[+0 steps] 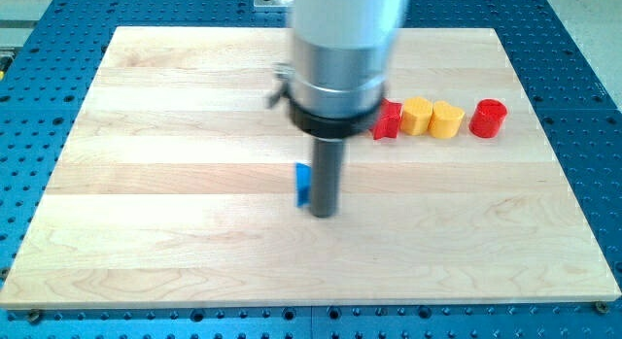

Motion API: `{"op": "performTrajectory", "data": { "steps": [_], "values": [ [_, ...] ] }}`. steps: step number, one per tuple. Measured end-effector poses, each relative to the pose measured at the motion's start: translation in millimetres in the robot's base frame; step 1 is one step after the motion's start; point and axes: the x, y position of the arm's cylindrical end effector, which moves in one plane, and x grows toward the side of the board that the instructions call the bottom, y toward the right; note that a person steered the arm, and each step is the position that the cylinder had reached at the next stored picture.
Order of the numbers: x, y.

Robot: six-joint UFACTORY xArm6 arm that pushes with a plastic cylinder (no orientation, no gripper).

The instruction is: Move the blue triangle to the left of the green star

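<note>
**Tip against blue block**

Blue block [303, 183], shape unclear, mostly hidden, touches the left of my tip [323, 213]. No jaws on this rod. Up-right of tip: red block [388, 119], two yellow blocks [417, 116] [446, 119], red cylinder [489, 118]. Green star not visible.

You've got a pale wooden board [194, 252] here, smooth, matt, grain running in long strips. Around it, a blue perforated metal table [583, 48]. The arm's collar [335, 72] reads as brushed, shiny metal; the rod's tip [322, 214] is dark and dull. The blue block [303, 182] looks smooth.
</note>
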Motion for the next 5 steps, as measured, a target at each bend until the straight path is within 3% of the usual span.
{"op": "performTrajectory", "data": {
  "steps": [1,3,4,5],
  "values": [
    [-32,-24],
    [-30,-91],
    [-62,-65],
    [-65,-64]
  ]
}}
